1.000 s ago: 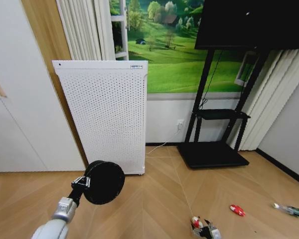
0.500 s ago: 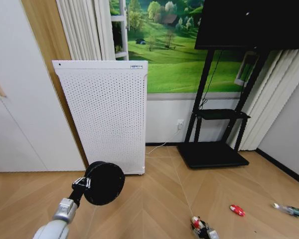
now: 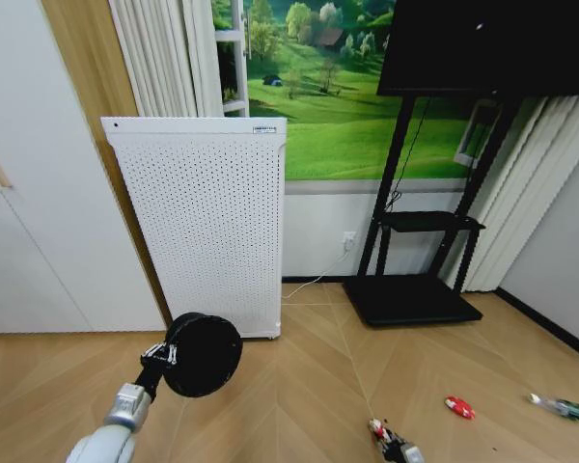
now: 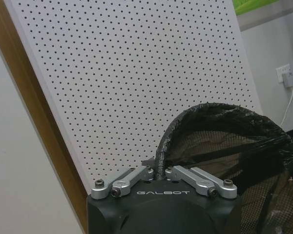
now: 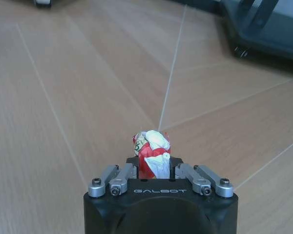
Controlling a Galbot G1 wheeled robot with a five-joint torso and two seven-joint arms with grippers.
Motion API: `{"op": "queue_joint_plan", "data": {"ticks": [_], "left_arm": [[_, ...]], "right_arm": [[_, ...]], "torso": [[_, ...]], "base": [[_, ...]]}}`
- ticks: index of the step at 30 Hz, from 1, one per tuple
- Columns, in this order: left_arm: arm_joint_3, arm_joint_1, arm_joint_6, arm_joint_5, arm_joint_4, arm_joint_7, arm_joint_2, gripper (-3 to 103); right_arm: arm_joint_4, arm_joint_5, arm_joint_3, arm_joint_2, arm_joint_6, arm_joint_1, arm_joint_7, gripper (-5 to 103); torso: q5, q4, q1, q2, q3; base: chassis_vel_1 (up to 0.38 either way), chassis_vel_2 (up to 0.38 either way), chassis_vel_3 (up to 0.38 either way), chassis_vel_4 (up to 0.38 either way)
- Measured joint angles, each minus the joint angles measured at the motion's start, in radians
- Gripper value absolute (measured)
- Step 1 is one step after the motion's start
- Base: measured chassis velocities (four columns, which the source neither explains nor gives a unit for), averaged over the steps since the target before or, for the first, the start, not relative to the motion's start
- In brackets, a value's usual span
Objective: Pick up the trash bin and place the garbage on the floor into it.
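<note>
My left gripper (image 3: 161, 355) is shut on the rim of the black mesh trash bin (image 3: 204, 354) and holds it off the floor in front of the white appliance. The left wrist view shows the fingers (image 4: 136, 174) pinching the rim, with the bin's mesh (image 4: 224, 151) beyond them. My right gripper (image 3: 398, 449) is low over the floor at the bottom edge, shut on the red-and-white wrapper (image 3: 377, 426). In the right wrist view that wrapper (image 5: 152, 152) sits crumpled between the fingers (image 5: 121, 176). A red wrapper (image 3: 458, 407) and a small clear bottle (image 3: 560, 408) lie on the floor to the right.
A tall white perforated appliance (image 3: 205, 222) stands against the wall behind the bin. A black TV stand (image 3: 415, 294) is at the back right, with a cable running to a wall socket (image 3: 348, 238). Open wooden floor (image 3: 299, 395) lies between the two arms.
My right gripper has closed on the red-and-white wrapper at the bottom edge of the head view. The left arm and the bin have barely moved.
</note>
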Motion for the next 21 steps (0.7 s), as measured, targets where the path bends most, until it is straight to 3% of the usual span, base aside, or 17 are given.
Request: {"op": "queue_joint_plan", "data": {"ticks": [5,7,11,13,18,21], "left_arm": [[0.054,-0.041,0.006,-0.013,0.013,-0.010,-0.002,5],[0.107,-0.062,0.014,-0.028,0.018,-0.026,0.003,5],[0.151,-0.085,0.018,-0.032,0.028,-0.036,0.006,5],[0.193,-0.116,0.024,-0.026,0.040,-0.045,-0.003,5],[0.222,-0.130,0.030,-0.012,0.047,-0.051,-0.026,5],[0.242,-0.139,0.030,-0.002,0.058,-0.054,-0.041,5]], "right_arm": [[0.208,0.036,0.132,-0.045,0.021,-0.111,-0.020,29],[0.306,0.080,0.193,-0.064,0.090,-0.185,-0.072,29],[0.394,0.103,0.235,-0.075,0.152,-0.249,-0.128,29],[0.518,0.132,0.276,-0.081,0.193,-0.323,-0.177,29],[0.659,0.170,0.278,-0.086,0.222,-0.357,-0.255,29],[0.722,0.182,0.268,-0.085,0.243,-0.363,-0.305,29]], "torso": [[-0.0002,-0.0002,0.000,0.000,0.000],[-0.0002,-0.0002,0.000,0.000,0.000],[0.0002,-0.0004,0.000,0.000,0.000],[-0.0002,-0.0004,0.000,0.000,0.000],[0.0000,0.0008,0.000,0.000,0.000],[0.0000,0.0002,0.000,0.000,0.000]], "base": [[0.000,0.000,0.000,0.000],[0.000,0.000,0.000,0.000],[0.000,0.000,0.000,0.000],[0.000,0.000,0.000,0.000],[0.000,0.000,0.000,0.000],[0.000,0.000,0.000,0.000]]}}
